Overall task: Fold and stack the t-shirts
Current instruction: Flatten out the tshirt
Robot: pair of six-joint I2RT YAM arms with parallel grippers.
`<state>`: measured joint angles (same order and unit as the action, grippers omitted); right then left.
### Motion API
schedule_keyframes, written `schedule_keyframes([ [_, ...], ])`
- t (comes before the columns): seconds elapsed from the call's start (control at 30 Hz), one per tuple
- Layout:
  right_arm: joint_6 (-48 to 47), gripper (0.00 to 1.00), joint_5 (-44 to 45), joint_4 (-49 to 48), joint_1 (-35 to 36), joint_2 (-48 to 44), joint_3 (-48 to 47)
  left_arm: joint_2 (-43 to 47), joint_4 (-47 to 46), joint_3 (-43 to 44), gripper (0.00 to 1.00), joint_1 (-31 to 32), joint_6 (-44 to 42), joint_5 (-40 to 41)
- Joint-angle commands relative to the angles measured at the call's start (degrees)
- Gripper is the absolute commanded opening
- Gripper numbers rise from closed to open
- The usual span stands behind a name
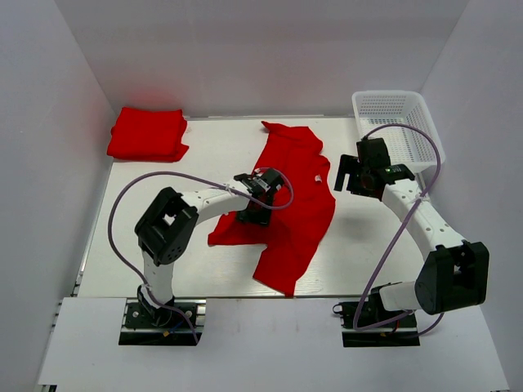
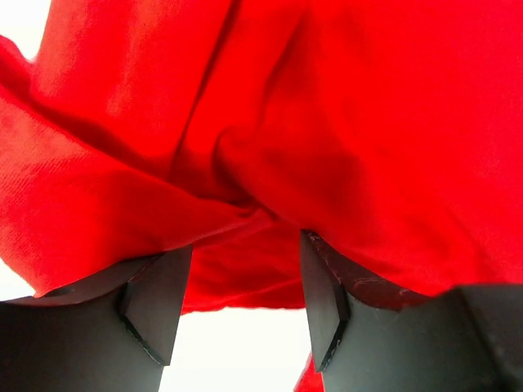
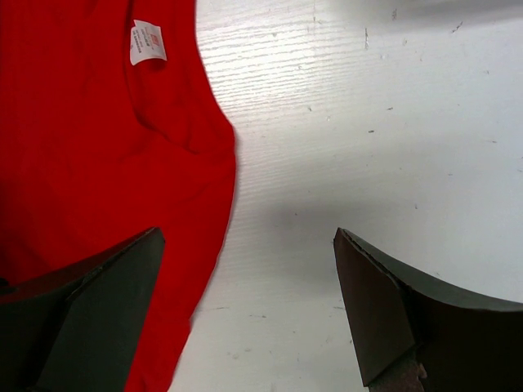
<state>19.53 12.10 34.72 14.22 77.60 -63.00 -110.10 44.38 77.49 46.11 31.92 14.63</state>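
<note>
With left gripper [image 2: 241, 249], half-closed around a bunched fold of the spread t-shirt [image 1: 302, 220] mid-table, probably to lift for folding; cannot tell whether truly pinched. With right gripper [image 3: 247, 237], gaping wide over table beside the neck tag [image 3: 148, 41] edge, ready to assist.

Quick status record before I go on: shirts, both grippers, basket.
folded stack: red t-shirts, far left of the table
unfolded t-shirt: rumpled, mid-table, white neck tag showing
left gripper: at the shirt's left part, jaws apart with a fabric fold between them; grip unclear
right gripper: open above the shirt's right edge, holding nothing
basket: white mesh, far right, no red visible inside
</note>
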Motion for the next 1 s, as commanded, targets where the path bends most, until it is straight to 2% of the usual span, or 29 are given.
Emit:
schedule_keyframes([
  [0.0,0.42,0.9,2.04,0.87,-0.16,-0.87,0.51,-0.9,-0.52,2.49,0.65,-0.05,2.35,1.71],
  [0.13,0.51,0.9,1.52,1.23,-0.15,-0.96,0.69,-1.43,0.0,3.01,0.63,-0.05,2.97,3.55],
  [0.33,0.6,0.9,1.7,1.49,-0.24,-0.87,0.86,-1.43,2.03,3.54,0.47,-0.05,5.34,4.88],
  [0.43,0.51,0.9,1.35,1.49,-0.07,-0.79,1.21,0.06,0.89,3.54,0.42,-0.05,5.34,4.88],
  [0.6,0.33,0.9,1.26,1.75,-0.24,-0.52,1.22,0.07,-0.17,3.54,0.27,-0.05,4.82,4.88],
  [0.63,0.25,0.9,1.35,1.93,-0.24,-0.44,1.04,0.07,-0.17,3.54,0.17,-0.57,4.21,4.88],
  [0.73,0.33,0.9,1.35,1.93,-0.16,-0.87,1.13,-0.55,-0.17,4.15,0.0,-0.58,4.2,4.88],
  [0.83,0.07,0.9,1.09,2.54,-0.16,-1.31,0.95,-1.17,-0.17,4.16,0.0,-0.58,4.2,4.88],
  [0.97,-2.38,0.9,-1.71,2.99,0.02,-3.24,1.83,2.42,-0.69,3.11,0.0,-0.58,3.67,4.88],
])
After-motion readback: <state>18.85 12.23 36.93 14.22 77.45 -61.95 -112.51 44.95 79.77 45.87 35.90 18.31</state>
